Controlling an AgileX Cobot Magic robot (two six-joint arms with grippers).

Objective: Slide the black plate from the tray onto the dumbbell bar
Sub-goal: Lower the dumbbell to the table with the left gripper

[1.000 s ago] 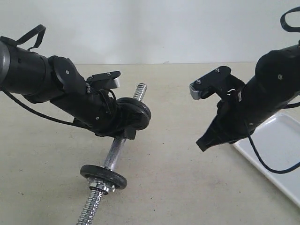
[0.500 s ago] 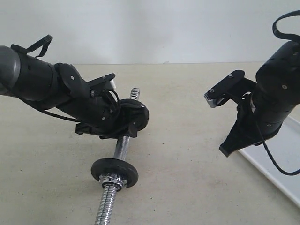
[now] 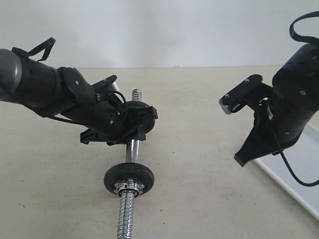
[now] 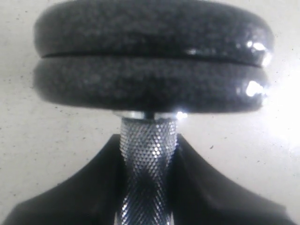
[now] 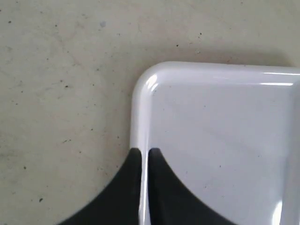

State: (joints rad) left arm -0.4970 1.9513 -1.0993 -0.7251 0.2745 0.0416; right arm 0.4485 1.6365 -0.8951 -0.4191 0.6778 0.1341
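Observation:
The dumbbell bar (image 3: 132,149) lies on the table, and my left gripper (image 3: 134,130) is shut around it toward its far end. One black disc (image 3: 128,178) sits on the near threaded end. Another black disc (image 3: 145,110) sits right beside the gripper. In the left wrist view the knurled bar (image 4: 147,154) passes between my left gripper (image 4: 149,138), with two black discs (image 4: 150,84) stacked edge-on just beyond. I cannot tell which disc is the black plate. My right gripper (image 3: 241,160) is shut and empty. It hangs over a corner of the tray (image 5: 140,93) in the right wrist view (image 5: 145,151).
The white tray (image 3: 299,164) lies at the right edge of the table, partly behind my right arm. The part of it I can see holds no disc. Pale speckled tabletop lies between the two arms.
The bar has swung in my left gripper, its near end and disc moving right until it lies more upright in view. My right arm drew back right to the tray, then stayed still.

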